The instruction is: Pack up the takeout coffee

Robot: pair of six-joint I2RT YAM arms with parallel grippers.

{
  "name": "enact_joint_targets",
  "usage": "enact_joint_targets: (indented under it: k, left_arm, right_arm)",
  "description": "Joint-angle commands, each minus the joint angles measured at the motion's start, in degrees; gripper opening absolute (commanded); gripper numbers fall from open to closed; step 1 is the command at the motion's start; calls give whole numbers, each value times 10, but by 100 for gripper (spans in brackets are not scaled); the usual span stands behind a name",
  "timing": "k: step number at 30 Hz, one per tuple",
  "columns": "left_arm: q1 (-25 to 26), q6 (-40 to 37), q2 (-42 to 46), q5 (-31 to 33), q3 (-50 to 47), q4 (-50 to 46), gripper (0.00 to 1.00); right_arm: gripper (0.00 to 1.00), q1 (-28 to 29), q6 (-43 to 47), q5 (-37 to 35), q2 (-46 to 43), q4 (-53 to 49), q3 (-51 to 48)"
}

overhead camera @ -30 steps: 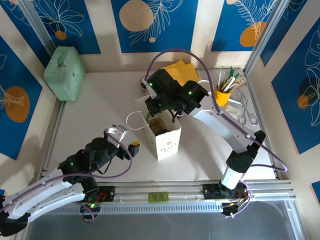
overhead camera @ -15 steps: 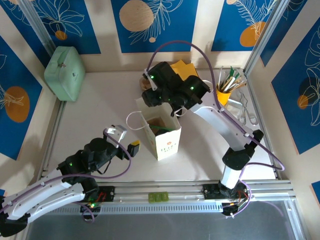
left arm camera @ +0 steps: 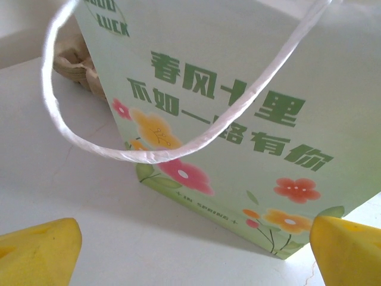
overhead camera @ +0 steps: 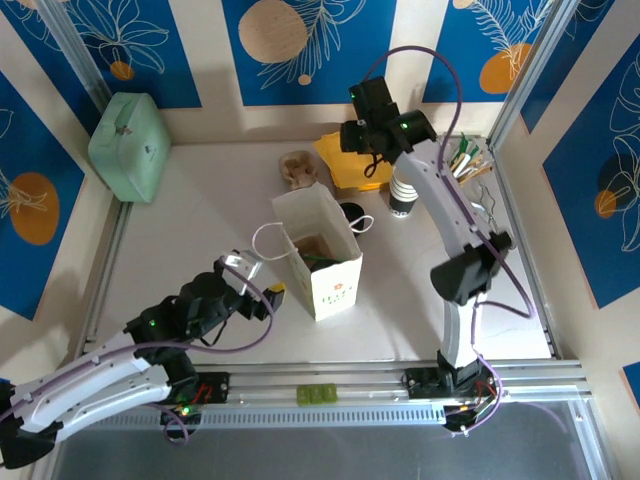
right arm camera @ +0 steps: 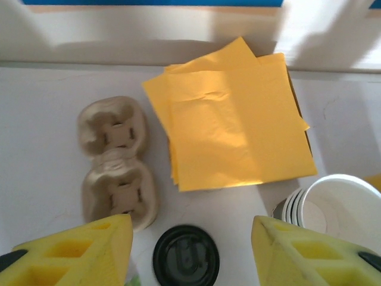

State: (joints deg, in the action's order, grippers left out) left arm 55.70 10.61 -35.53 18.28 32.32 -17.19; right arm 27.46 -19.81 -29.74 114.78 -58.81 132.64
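The takeout coffee point(overhead camera: 352, 213) stands on the table just behind the right corner of the open paper bag point(overhead camera: 318, 257); its round black lid point(right arm camera: 186, 256) faces up. My right gripper point(overhead camera: 365, 135) hangs open high above the yellow napkins, and in the right wrist view the lid lies between and below its yellow fingers point(right arm camera: 77, 253). My left gripper point(left arm camera: 190, 253) is open and well above the table, facing the bag's flowered side point(left arm camera: 238, 119) and its white handle point(left arm camera: 149, 154). Something brown lies inside the bag.
Yellow napkins point(right arm camera: 232, 125) and a moulded pulp cup carrier point(right arm camera: 116, 164) lie behind the coffee. A stack of white-rimmed cups point(overhead camera: 403, 195) stands to its right. A mint-green box point(overhead camera: 128, 132) sits at the back left, and a yellow cup of straws point(overhead camera: 462, 158) at the back right.
My right arm has moved away from above the bag's mouth and swung back over the napkins, uncovering the coffee and the stack of cups. My left gripper has crept slightly closer to the bag.
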Motion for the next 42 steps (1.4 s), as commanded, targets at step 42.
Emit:
enact_joint_targets:
  k: [42]
  left_arm:
    - [4, 1, -42, -15, 27, 3, 98]
  right_arm:
    - [61, -64, 34, -4, 385, 57, 218]
